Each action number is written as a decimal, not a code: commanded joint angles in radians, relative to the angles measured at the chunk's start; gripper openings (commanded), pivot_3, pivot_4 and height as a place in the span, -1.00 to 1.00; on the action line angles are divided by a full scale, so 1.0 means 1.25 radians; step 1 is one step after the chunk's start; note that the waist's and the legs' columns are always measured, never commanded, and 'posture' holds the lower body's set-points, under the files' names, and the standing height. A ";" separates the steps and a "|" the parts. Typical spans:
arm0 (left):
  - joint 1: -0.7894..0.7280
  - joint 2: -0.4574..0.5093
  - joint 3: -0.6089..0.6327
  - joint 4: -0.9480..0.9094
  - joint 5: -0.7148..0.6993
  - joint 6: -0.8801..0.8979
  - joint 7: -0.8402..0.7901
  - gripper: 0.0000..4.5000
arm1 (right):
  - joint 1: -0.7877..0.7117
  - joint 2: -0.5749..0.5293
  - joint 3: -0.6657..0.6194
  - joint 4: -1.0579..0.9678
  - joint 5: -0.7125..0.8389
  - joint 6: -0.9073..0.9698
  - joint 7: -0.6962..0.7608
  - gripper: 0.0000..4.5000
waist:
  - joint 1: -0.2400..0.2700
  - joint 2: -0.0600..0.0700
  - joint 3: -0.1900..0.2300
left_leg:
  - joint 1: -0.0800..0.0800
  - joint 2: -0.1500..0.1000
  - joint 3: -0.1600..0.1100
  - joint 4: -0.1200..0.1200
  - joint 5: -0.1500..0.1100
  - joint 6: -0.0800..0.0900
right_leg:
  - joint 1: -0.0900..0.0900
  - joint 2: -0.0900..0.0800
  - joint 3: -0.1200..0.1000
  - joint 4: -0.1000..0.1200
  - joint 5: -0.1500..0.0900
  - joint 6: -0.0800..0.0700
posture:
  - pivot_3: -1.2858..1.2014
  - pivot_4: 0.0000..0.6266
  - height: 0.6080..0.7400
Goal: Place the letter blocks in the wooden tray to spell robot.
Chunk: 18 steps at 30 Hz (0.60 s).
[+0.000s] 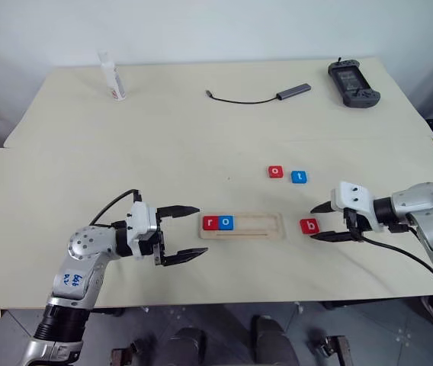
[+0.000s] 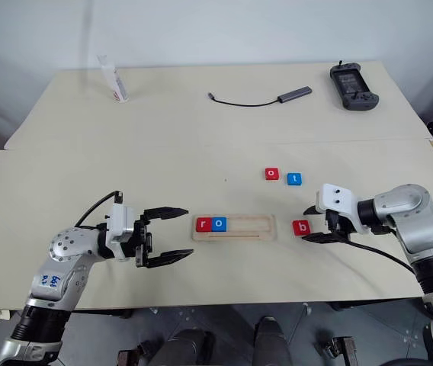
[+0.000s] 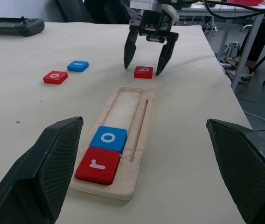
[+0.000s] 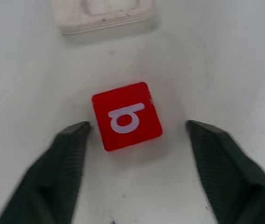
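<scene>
Both arms are silver-grey metal with rounded joint housings and white wrist blocks. Each end effector, left [image 1: 180,235] and right [image 1: 325,221], has two black pointed fingers. Black cables loop alongside; blue handwriting marks the left forearm.

I count five letter blocks: three red and two blue, with one red r [image 1: 210,223] and one blue o [image 1: 226,223] inside the single wooden tray [image 1: 266,227], one red b [image 1: 309,226] just beside the tray's right end, and one red o [image 1: 276,172] with one blue t [image 1: 299,176] on the tabletop [image 1: 163,145] beyond the tray. Farther beyond the tray I see one white tube [image 1: 112,76], one cable with an adapter [image 1: 262,96] and one black handheld controller [image 1: 353,83]. I have two claws, the left claw [image 1: 180,235] off the tray's left end and the right claw [image 1: 322,221] off its right end.
</scene>
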 commanded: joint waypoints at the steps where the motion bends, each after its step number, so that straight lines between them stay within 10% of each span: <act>1: 0.019 0.012 0.024 -0.036 -0.016 -0.001 0.014 1.00 | -0.010 0.019 0.000 0.007 -0.012 -0.014 0.002 -0.15 | 0.000 0.000 0.000 | 0.000 0.000 0.000 0.000 0.000 0.000 | 0.000 0.000 0.000 0.000 0.000 0.000 | 0.03 -0.52 1.00; 18: 0.065 0.015 0.038 -0.037 -0.008 -0.023 0.044 1.00 | -0.150 0.147 0.086 -0.208 -0.002 0.269 -0.031 -0.35 | 0.005 0.000 0.000 | -0.001 0.005 -0.001 0.001 -0.002 -0.003 | -0.001 0.004 -0.001 0.000 0.001 -0.003 | 0.03 -0.52 1.00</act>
